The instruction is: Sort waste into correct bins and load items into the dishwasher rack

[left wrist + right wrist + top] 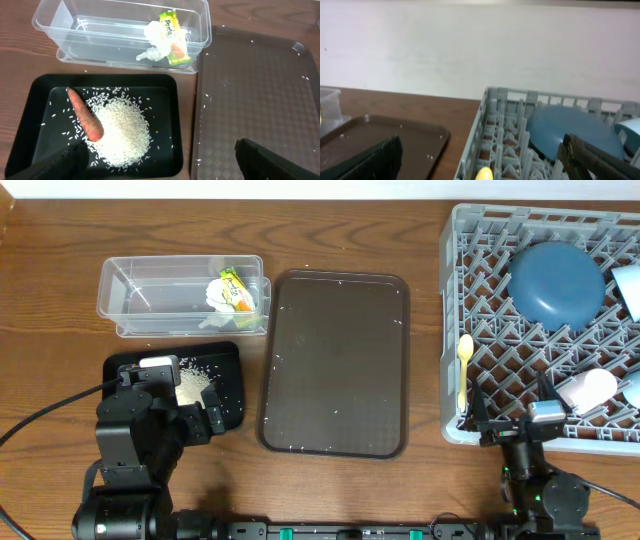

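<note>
Black bin [162,107]: sits on the table [60,260] directly beneath the left end effector [157,150].
Rice [120,132]: white heap in the middle of the black bin, just ahead of the left end effector. Loose grains are scattered around the heap.
Carrot piece [85,117]: orange, inside the black bin, ahead and to the left of the left end effector. Its thick end rests on the left side of the rice.
Clear bin [75,30]: farther ahead of the left end effector, just beyond the black bin's far edge.
Wrapper [173,37]: green, yellow and orange, in the right end of the clear bin, ahead of the left end effector.
Tissue [155,45]: crumpled, white, touching the wrapper's left side in the same bin.
Brown tray [260,90]: to the right of the left end effector, beside both bins. It carries a few white specks.
Left end effector: opened wide, gripping nothing.
Rack [480,240]: grey, immediately ahead of the right end effector [481,150], which hangs at its near edge.
Bowl [557,283]: dark blue, set among the rack's pegs, well ahead and to the right of the right end effector.
Spoon [464,365]: pale yellow, lying in the rack along its left side, just ahead of and below the right end effector.
Pink cup [588,390]: pale, on its side in the rack's near rows, just ahead and to the right of the right end effector.
Right end effector: opened wide, gripping nothing.
</note>
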